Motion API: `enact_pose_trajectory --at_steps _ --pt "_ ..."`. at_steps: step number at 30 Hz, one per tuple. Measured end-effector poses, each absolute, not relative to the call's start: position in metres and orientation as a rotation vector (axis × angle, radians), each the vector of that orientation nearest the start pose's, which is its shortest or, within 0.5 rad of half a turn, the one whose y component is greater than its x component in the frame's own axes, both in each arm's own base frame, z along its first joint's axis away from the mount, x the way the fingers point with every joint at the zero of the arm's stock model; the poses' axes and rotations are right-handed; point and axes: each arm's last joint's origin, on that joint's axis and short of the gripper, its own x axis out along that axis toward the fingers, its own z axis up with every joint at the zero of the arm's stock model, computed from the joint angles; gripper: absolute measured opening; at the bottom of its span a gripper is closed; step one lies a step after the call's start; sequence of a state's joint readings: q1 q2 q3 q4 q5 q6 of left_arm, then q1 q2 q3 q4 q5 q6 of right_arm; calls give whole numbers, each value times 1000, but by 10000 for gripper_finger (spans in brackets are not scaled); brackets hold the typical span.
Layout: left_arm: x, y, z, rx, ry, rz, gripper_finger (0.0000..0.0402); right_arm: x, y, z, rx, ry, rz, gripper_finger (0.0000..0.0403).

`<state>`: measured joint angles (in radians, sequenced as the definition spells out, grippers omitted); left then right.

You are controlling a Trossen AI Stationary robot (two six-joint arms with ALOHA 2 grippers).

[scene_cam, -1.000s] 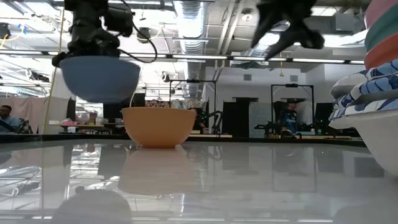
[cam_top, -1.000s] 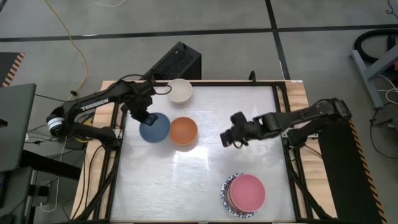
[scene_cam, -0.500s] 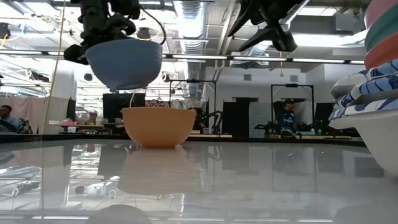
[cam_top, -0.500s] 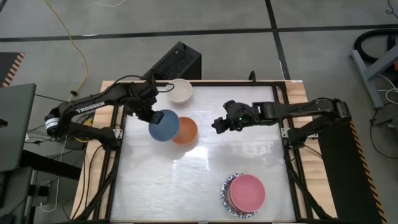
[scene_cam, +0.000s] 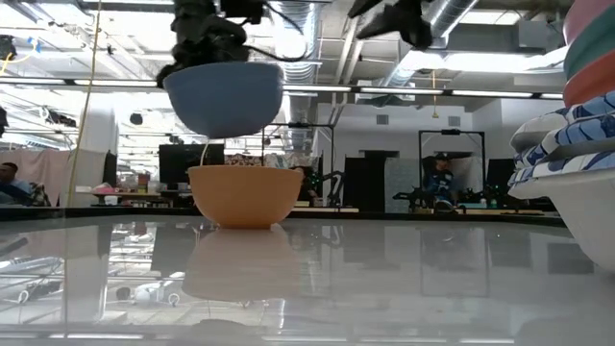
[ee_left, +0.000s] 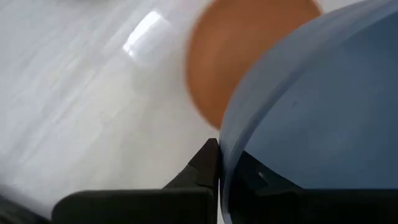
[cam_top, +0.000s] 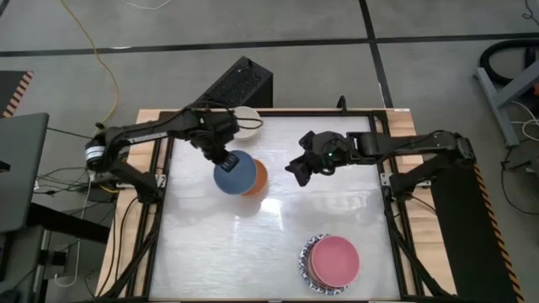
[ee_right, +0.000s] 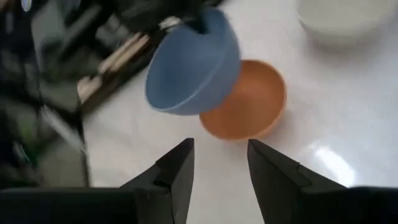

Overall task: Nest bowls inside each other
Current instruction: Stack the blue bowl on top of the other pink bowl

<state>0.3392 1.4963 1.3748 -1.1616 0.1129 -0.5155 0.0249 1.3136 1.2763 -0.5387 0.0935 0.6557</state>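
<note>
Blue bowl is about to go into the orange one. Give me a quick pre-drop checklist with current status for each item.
1. Grip: left gripper shut on the blue bowl at its rim. Ok.
2. Height: in the low view the blue bowl hangs clear above the orange bowl, not touching. Ok.
3. Alignment: from above, the blue bowl covers most of the orange bowl but sits off toward the left arm's side. Not ok yet.
4. Target empty: the orange bowl's visible inside shows nothing in it; part is hidden. Cannot tell fully.
5. Right gripper: open, empty, beside the orange bowl, apart from it. Ok.
6. White bowl: apart from the drop spot. Ok.
</note>
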Motion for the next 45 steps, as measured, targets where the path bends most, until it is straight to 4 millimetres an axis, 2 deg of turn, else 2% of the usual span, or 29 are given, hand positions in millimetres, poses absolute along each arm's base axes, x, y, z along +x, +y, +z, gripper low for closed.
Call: enact_pose_trajectory --at_steps 4,11,15,21,27,33,39,45 --pt "287 88 305 -650 1242 421 0 280 19 366 298 553 -72 171" --pt "327 86 314 -558 1250 239 0 277 44 371 -38 540 103 171" --pt "344 84 321 -515 1240 170 0 275 48 370 -124 550 137 171" --pt "363 82 314 -481 1308 138 0 274 48 368 -179 567 153 171" --pt "376 80 304 -437 1349 94 0 276 53 361 -279 608 205 171" --pt "377 79 305 -418 1326 81 0 283 62 349 -395 652 270 171" --pt "379 74 305 -409 1321 79 0 300 67 341 -479 676 306 171" --pt "380 71 305 -398 1323 71 0 320 71 346 -604 699 356 171"
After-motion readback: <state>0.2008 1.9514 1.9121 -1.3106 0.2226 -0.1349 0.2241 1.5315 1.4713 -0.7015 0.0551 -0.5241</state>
